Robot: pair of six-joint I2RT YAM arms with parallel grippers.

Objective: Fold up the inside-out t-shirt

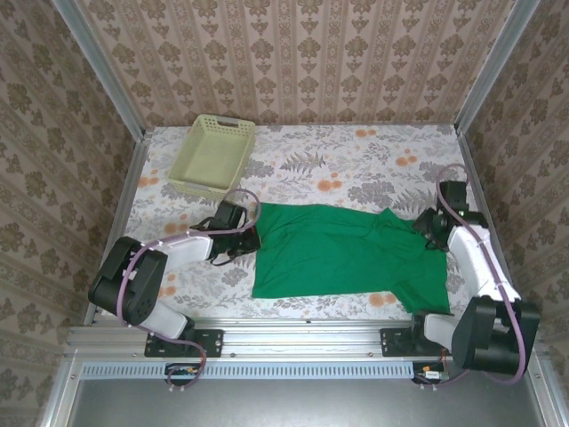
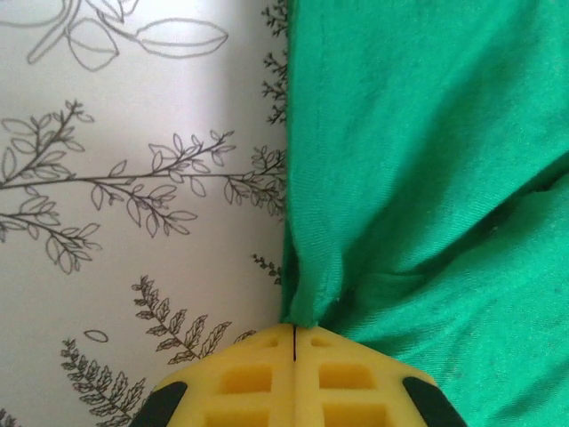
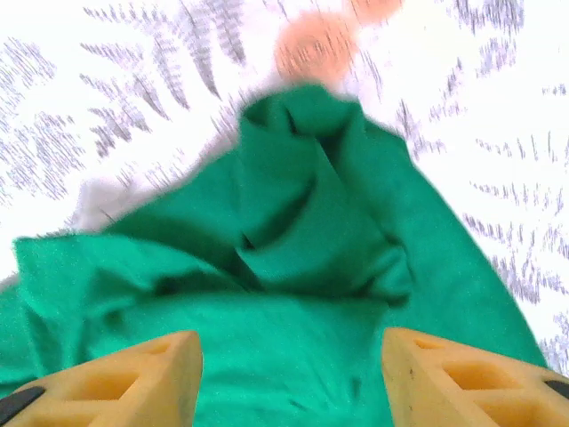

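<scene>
left wrist: left tool (image 2: 294,342) pinches t-shirt (image 2: 427,160) edge | top: basket (image 1: 200,185) apart

The t-shirt (image 1: 347,253) is soft matt green knit cloth, faintly ribbed. The bench (image 1: 356,160) wears a smooth matt printed cover. The basket (image 1: 213,156) is pale lattice plastic. The left tool (image 2: 294,342) is matt yellow moulded plastic.
</scene>
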